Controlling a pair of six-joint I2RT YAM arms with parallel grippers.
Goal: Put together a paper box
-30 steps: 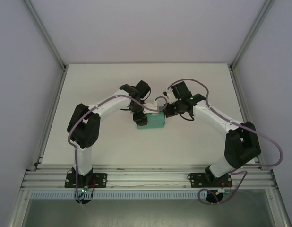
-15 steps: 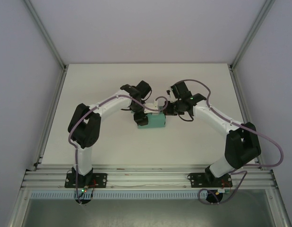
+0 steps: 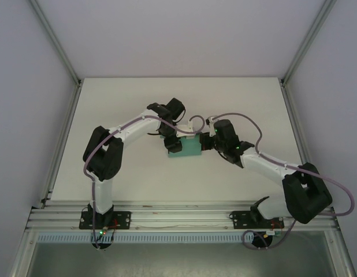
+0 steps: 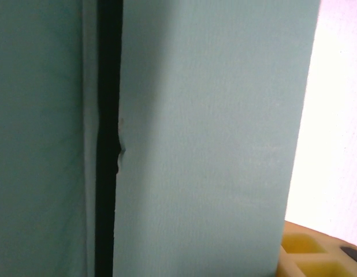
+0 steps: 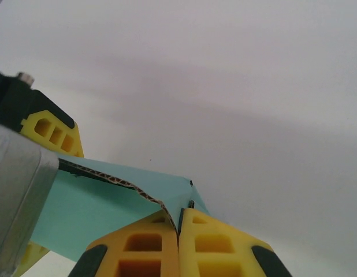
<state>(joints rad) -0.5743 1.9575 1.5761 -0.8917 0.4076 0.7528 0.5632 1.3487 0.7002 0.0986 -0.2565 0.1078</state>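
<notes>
The box sits mid-counter, with both arms crowding over it. The right hand is pressed together, pinching the box's card edge. The left hand covers its left end; whether it grips, I cannot tell.

paper box cut off on three sides, surface blurred

We see the paper box in plain teal-green, its cut edge showing brown corrugation. The right tool is yellow with black trim. The tabletop is plain white, and the arms are white and black with mauve cables.
</notes>
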